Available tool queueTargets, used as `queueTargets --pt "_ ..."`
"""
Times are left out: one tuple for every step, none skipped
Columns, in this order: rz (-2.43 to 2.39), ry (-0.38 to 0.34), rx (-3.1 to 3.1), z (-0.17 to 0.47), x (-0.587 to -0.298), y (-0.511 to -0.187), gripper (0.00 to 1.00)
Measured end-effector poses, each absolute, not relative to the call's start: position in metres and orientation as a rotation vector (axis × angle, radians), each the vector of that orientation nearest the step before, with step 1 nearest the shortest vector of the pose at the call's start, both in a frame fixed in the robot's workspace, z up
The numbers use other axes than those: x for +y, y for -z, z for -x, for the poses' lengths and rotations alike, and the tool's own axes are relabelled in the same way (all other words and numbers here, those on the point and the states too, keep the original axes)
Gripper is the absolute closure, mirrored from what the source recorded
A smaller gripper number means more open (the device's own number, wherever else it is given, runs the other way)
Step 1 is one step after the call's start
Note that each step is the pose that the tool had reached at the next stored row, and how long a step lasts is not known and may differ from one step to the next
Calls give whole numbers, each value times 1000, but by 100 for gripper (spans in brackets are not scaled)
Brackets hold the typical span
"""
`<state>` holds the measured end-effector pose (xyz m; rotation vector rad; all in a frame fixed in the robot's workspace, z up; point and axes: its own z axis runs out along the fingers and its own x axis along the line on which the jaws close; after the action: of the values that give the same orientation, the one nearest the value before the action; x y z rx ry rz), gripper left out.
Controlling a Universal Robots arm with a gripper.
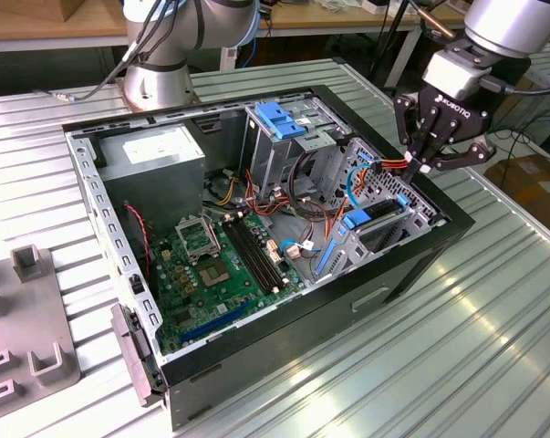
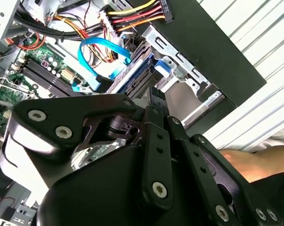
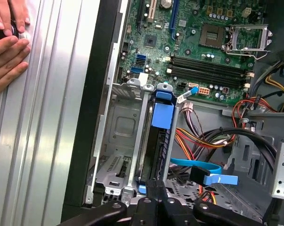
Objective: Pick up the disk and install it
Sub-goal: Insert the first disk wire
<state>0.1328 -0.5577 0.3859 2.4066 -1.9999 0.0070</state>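
Observation:
The disk [image 1: 377, 216] stands on edge inside a metal bay at the case's wall on the exterior view's right. Its blue rails and blue tab show in both wrist views [image 3: 161, 115] [image 2: 132, 77]. My gripper [image 1: 413, 167] hangs just above that bay, over the disk's far end. Its black fingers [image 2: 154, 96] are pressed together, shut, with nothing between them. In the first wrist view the gripper [image 3: 156, 190] overlaps the end of the disk's slot. Whether the tips touch the disk I cannot tell.
The open computer case [image 1: 411, 274] lies on a ribbed metal table [image 1: 493, 347]. Inside are a green motherboard [image 1: 220, 265], a grey power supply [image 1: 156, 155], a blue-topped drive cage [image 1: 279, 119] and loose cables [image 3: 203, 139]. A person's hands [image 3: 5, 42] rest on the table beside the case.

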Motion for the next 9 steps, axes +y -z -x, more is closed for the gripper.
queueTargets --pt "-2416 -6 -1988 -133 -558 -386 90" --pt "-2424 -6 -1977 -134 -557 -386 90" --pt "-2432 -6 -1967 -134 -557 -386 90" --pt "-2446 -6 -1950 -134 -557 -386 90" --pt "-2468 -6 -1922 -134 -557 -386 90" --pt "-2486 -7 -1898 -134 -557 -386 90" --pt "-2507 -7 -1872 -134 -557 -386 90" --pt "-2522 -7 -1851 -134 -557 -386 90" --pt "-2544 -7 -1821 -134 -557 -386 90"
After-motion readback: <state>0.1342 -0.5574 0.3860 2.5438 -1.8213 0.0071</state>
